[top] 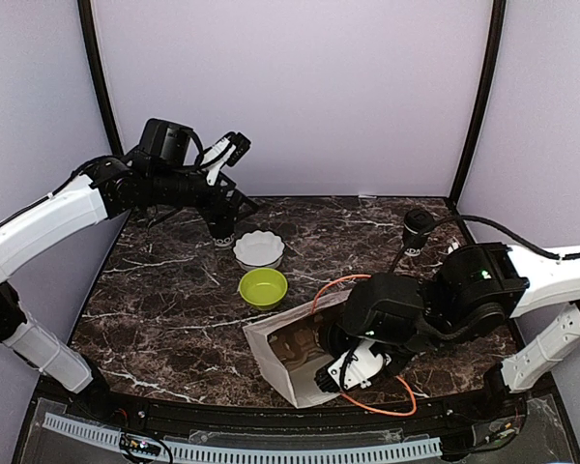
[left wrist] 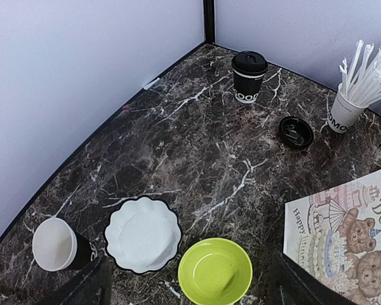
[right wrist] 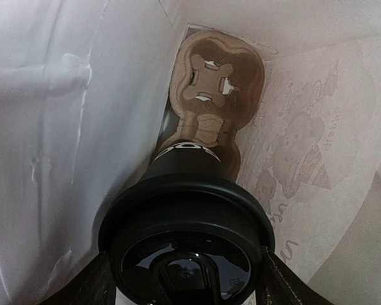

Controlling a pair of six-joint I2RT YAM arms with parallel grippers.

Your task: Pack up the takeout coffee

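A takeout coffee (right wrist: 187, 210), a black cup with a black lid and white lettering, sits between the fingers of my right gripper (right wrist: 185, 283), which is shut on it just under the lid. Both are inside the white paper bag (top: 282, 346), which stands upright at the table's front. A brown cardboard cup holder (right wrist: 213, 82) lies at the bag's bottom beyond the cup. My right gripper (top: 346, 371) reaches into the bag's mouth. A second lidded black cup (left wrist: 249, 76) stands at the back right (top: 417, 230). My left gripper (left wrist: 192, 297) is open and empty, high over the bowls.
A white scalloped bowl (left wrist: 143, 234) and a green bowl (left wrist: 214, 272) sit mid-table. A lidless black cup (left wrist: 57, 244) stands at back left. A loose black lid (left wrist: 296, 132) and a white cup of sticks (left wrist: 344, 111) are at the right. Orange cord handles loop from the bag.
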